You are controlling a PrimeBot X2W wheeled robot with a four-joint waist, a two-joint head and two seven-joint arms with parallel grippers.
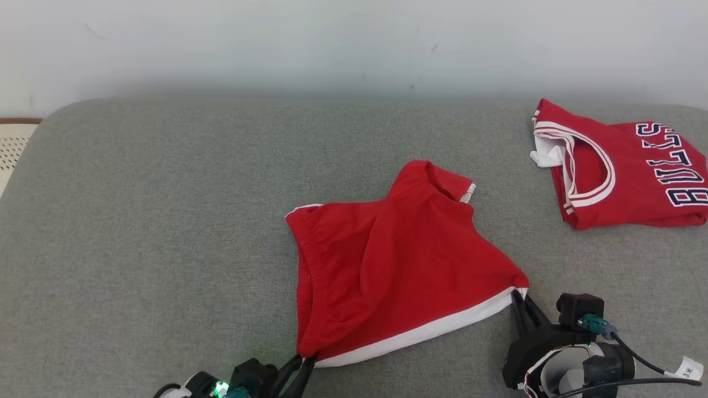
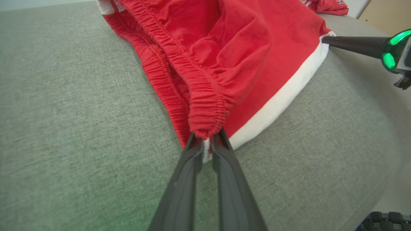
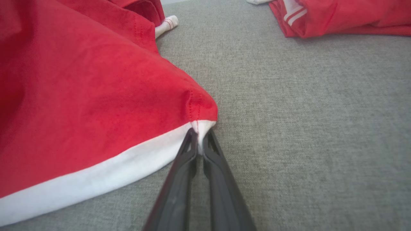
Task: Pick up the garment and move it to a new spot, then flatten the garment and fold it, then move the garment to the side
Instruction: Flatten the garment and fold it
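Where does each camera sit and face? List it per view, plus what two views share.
Head view: robot's head, looking forward and down at grey cushioned surface, red shorts, folded jersey; left gripper and right gripper at the bottom.
Left wrist view: left wrist, looking along the left gripper, shut on the shorts' waistband corner.
Right wrist view: right wrist, looking along the right gripper, shut on the hem corner.
Shared: both wrist views show the shorts' white side stripe and the jersey.
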